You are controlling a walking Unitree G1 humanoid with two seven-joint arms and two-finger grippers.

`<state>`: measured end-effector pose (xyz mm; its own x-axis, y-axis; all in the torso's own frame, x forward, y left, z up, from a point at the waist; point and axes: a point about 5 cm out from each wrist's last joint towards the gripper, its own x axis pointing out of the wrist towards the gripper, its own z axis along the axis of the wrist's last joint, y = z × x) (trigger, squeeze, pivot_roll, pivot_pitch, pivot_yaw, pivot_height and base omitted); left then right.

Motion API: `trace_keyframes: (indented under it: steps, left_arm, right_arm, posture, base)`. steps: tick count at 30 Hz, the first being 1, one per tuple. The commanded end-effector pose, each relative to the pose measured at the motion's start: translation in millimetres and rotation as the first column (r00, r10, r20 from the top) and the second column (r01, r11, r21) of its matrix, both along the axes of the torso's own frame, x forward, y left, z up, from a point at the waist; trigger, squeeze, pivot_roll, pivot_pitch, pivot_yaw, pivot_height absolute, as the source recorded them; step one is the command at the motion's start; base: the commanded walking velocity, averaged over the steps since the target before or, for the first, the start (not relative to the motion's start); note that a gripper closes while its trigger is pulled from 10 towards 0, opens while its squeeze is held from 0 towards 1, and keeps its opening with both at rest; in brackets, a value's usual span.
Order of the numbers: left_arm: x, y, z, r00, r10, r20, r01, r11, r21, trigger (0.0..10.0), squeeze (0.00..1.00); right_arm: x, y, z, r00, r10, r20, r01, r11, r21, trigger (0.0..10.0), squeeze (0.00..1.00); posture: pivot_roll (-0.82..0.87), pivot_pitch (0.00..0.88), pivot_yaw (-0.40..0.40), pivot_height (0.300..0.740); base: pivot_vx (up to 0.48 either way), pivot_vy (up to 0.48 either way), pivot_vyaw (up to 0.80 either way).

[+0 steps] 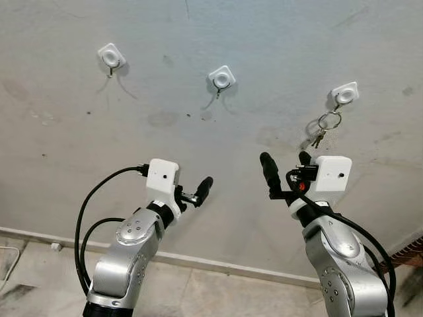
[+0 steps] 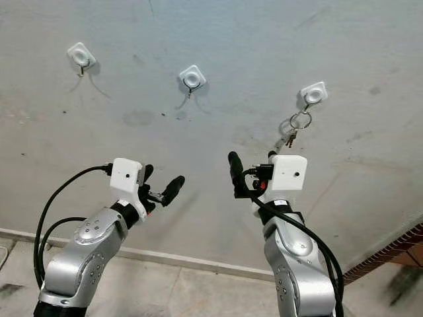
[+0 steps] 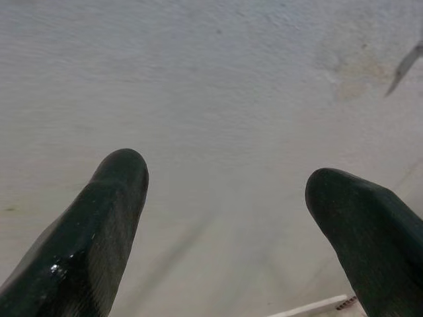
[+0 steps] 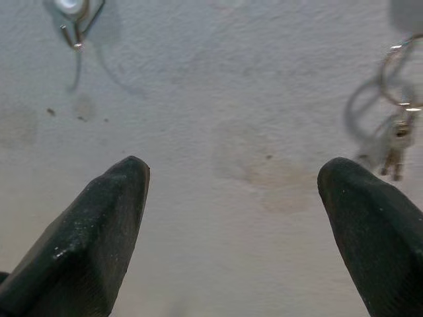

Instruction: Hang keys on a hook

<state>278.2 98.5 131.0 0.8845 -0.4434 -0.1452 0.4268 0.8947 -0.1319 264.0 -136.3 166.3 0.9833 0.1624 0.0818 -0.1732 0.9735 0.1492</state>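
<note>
Your keys [image 1: 325,127] hang from the wall's rightmost hook [image 1: 344,94], task apparently complete, with right gripper [image 1: 285,166] and left gripper [image 3: 225,218] both spread empty.

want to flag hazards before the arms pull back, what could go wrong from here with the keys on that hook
1. The keys hang by a ring on the rightmost hook, with the open right gripper just below; lifting or swinging it could knock the ring off.
2. The hooks look like small stick-on pads on a rough wall; a bump might loosen one.
3. The left gripper, also open, is raised near the wall and could scrape it.
</note>
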Motion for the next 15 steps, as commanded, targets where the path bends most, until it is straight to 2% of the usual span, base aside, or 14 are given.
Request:
trace_keyframes:
  steps: [1,10,15]
  left_arm:
    - [1.8,-4.9,2.8,1.0,-0.012,0.012,0.012,1.0,0.004,10.0,0.0]
    - [1.9,-5.7,2.7,1.0,-0.015,0.011,0.015,1.0,0.0,10.0,0.0]
    - [2.5,-6.1,2.5,1.0,-0.017,0.011,0.017,1.0,-0.005,10.0,0.0]
  right_arm:
    - [1.2,-5.3,1.6,1.0,-0.015,0.007,0.015,1.0,-0.013,10.0,0.0]
    - [0.0,-5.8,1.2,1.0,-0.019,0.004,0.019,1.0,-0.014,10.0,0.0]
    - [-0.2,-6.4,0.8,1.0,-0.023,0.003,0.023,1.0,-0.013,10.0,0.0]
  posture:
    - [0.09,0.0,-0.109,0.74]
    - [0.09,0.0,-0.107,0.74]
    - [0.09,0.0,-0.105,0.74]
  base:
    - [0.0,-0.24,0.0]
    - [0.0,-0.246,0.0]
    - [0.0,0.0,0.0]
